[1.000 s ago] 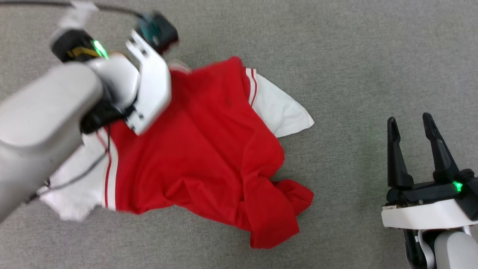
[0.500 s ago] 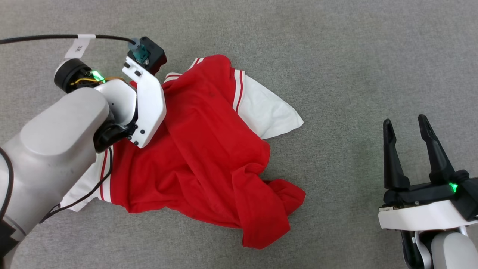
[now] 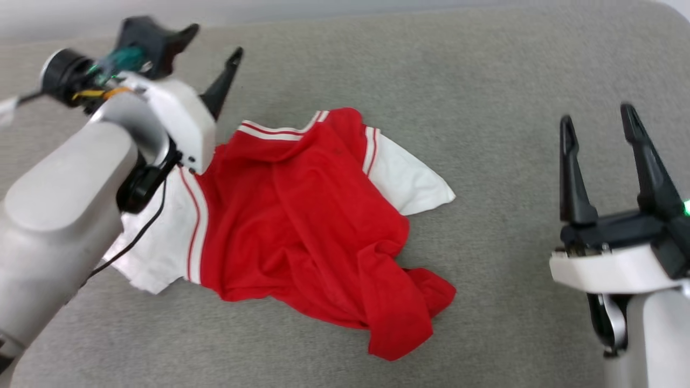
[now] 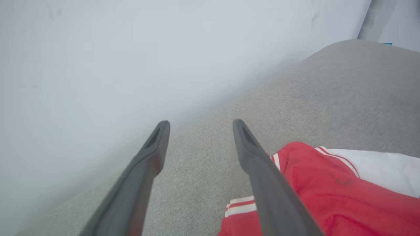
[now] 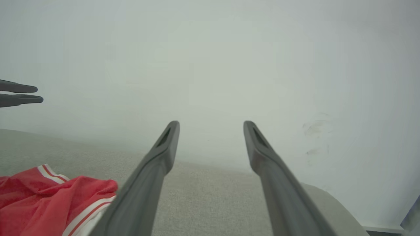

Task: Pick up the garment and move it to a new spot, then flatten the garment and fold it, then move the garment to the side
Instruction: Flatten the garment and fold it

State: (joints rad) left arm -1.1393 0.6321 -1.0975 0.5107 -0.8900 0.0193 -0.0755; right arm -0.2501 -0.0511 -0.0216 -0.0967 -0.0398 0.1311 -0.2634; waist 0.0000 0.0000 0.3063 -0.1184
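Observation:
The garment [image 3: 302,215] lies crumpled on the grey fabric surface [image 3: 485,81]. It is red side up, with a white sleeve out to each side and the striped collar at its far edge. My left gripper [image 3: 215,43] hovers above and beyond the collar at the upper left. In the left wrist view the left gripper [image 4: 200,123] is open and holds nothing, with the garment [image 4: 328,196] just below and to the right of its fingers. My right gripper [image 3: 595,113] stands open and empty well to the right of the garment. The right wrist view has the garment [image 5: 49,196] at its lower left.
A pale wall [image 4: 131,49] rises just behind the grey surface. The surface has a rounded far right corner [image 3: 663,11]. Bare grey fabric lies between the garment and my right gripper. The left arm's black cable [image 3: 135,237] hangs over the white sleeve.
My left gripper has opened, let go of the garment near the collar and risen away past it. The garment now lies still. The head view has tilted up; the right gripper stays open.

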